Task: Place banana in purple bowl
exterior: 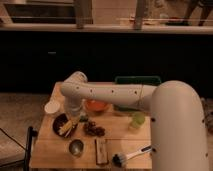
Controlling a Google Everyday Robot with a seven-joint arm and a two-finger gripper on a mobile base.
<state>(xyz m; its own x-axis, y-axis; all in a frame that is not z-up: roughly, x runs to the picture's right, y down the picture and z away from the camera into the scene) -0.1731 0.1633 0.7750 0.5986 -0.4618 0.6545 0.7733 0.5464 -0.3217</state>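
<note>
The claw (75, 118) hangs at the end of the white arm (107, 94), just above the right rim of the purple bowl (63, 125); whether it is released or clenched cannot be told, since the wrist and the dim light hide its tips. The banana (65, 128) shows against the purple bowl, a pale yellow streak slanting across the dark interior, just below and left of the claw.

Taking the purple bowl as the landmark: the small white bowl (51, 107) sits just behind it and to the left, near the desk's left edge. The orange-red bowl (96, 106) stands behind and to the right, partly covered by the arm. A dark reddish cluster (93, 129) rests just to the right of the purple bowl, close to it but apart. A small round metal cup (76, 147) stands in front of the bowl, slightly right. Beside that cup, further right, lies a flat dark rectangular block (101, 150). A brush with a white handle (131, 155) lies well to the right, near the front edge of the desk (45, 155). A light green cup (137, 120) stands well to the right, and a green bin (137, 80) sits far behind and right, at the back of the wooden desk.
</note>
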